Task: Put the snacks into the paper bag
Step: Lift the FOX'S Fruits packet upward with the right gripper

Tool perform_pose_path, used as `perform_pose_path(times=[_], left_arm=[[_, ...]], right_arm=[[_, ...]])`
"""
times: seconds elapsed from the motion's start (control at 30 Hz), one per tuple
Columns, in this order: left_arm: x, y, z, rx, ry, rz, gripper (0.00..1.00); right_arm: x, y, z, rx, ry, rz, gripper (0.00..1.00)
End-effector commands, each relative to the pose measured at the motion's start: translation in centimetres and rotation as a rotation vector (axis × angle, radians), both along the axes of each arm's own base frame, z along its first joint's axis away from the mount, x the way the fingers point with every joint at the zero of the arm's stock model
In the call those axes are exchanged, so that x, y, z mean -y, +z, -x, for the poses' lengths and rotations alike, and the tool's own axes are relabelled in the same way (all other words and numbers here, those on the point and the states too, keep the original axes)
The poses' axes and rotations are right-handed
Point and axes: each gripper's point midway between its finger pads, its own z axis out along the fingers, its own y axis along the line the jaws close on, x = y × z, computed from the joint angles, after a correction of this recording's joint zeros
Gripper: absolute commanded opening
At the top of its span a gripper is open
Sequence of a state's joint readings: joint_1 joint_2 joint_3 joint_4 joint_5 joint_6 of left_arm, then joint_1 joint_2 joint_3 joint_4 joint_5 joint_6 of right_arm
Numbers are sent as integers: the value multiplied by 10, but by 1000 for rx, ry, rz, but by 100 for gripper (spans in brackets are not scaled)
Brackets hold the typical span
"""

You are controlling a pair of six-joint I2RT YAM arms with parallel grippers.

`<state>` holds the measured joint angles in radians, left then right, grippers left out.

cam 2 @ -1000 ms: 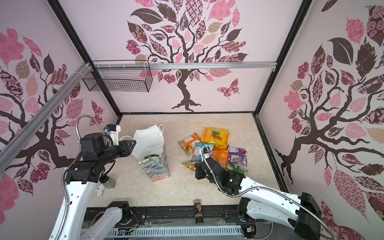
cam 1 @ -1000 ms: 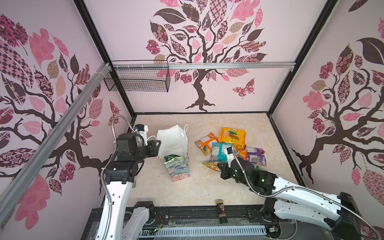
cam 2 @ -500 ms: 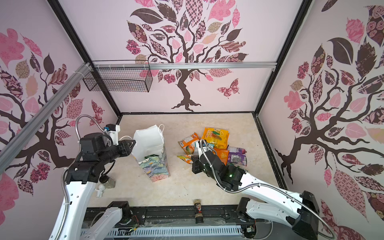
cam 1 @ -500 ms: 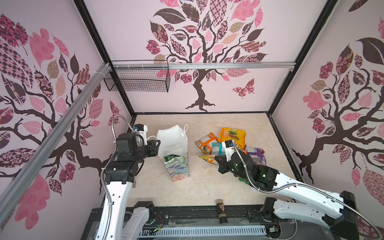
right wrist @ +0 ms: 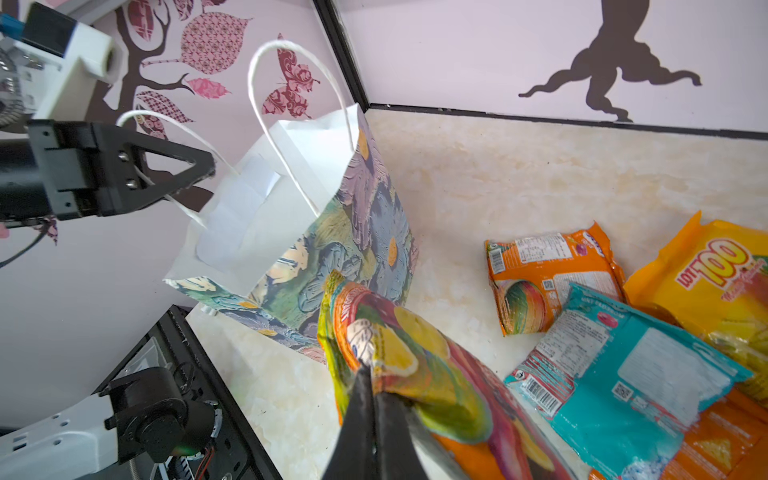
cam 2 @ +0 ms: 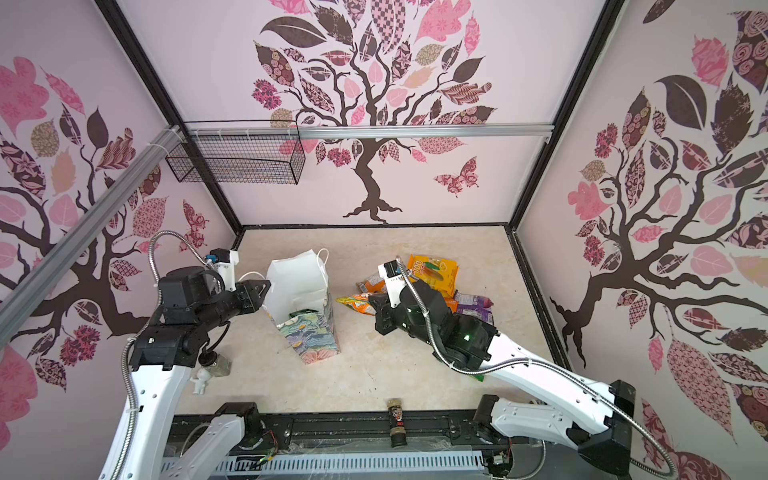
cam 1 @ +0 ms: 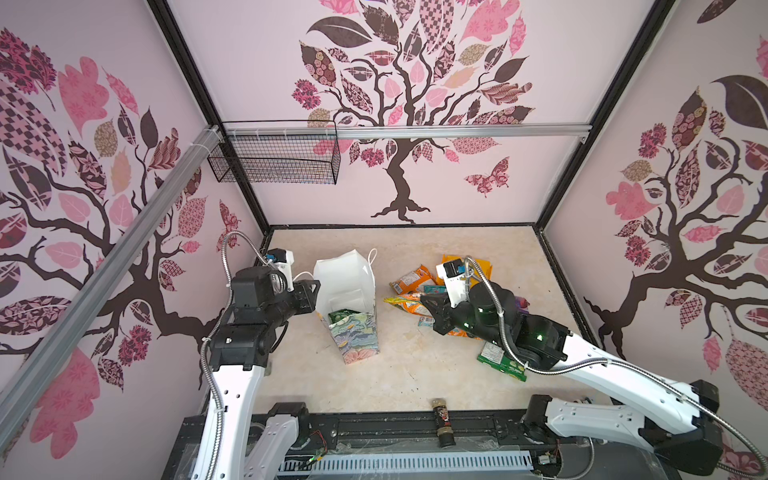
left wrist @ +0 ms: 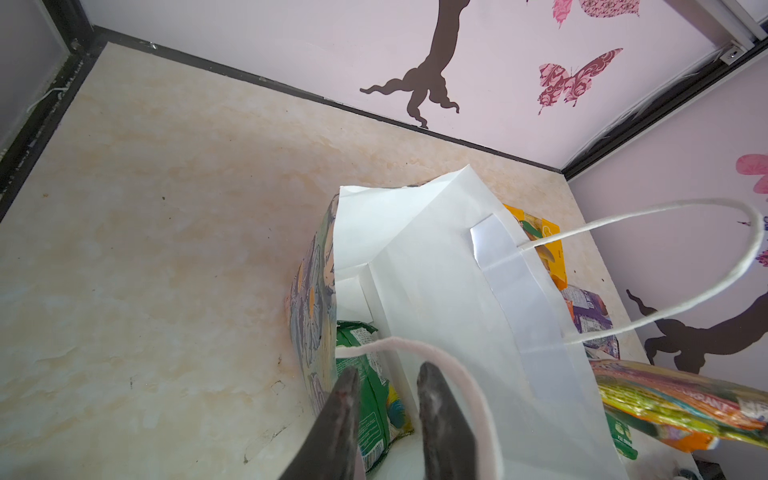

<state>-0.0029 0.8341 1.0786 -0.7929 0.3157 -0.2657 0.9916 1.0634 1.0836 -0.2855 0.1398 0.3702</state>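
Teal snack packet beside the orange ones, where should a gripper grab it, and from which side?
Probably the flat sealed end by the barcode of the teal packet, coming in low from the bare table on the paper bag side. The packet lies flat, and its other edges rest on or against the yellow packet and orange packets; that end alone looks free.

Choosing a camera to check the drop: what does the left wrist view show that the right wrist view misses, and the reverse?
Only the left wrist view: the green packet inside the paper bag, seen between the left gripper's parted fingers. Only the right wrist view: the right gripper shut on the fruit-print packet, plus the teal packet and orange packet lying loose. Both: the paper bag, the left gripper, the fruit-print packet and the yellow packet.
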Motion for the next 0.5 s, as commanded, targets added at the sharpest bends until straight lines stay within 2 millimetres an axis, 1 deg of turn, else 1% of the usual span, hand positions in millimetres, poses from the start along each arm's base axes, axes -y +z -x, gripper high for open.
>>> perform_pose_path(times=[0.0, 0.1, 0.3, 0.4, 0.47], left_arm=[[-1, -5, 0, -1, 7, 0, 28], [-1, -3, 0, 3, 11, -2, 28], [-2, -6, -3, -4, 16, -5, 27], [-4, -9, -6, -28, 18, -19, 26], [-5, -12, -6, -49, 24, -29, 24]], right_arm=[[-4, 46, 3, 91, 53, -27, 0], [-10, 66, 3, 122, 75, -44, 0], [-17, 106, -6, 178, 61, -68, 0], [-26, 135, -6, 211, 88, -111, 0], [-30, 158, -6, 240, 99, -147, 0]])
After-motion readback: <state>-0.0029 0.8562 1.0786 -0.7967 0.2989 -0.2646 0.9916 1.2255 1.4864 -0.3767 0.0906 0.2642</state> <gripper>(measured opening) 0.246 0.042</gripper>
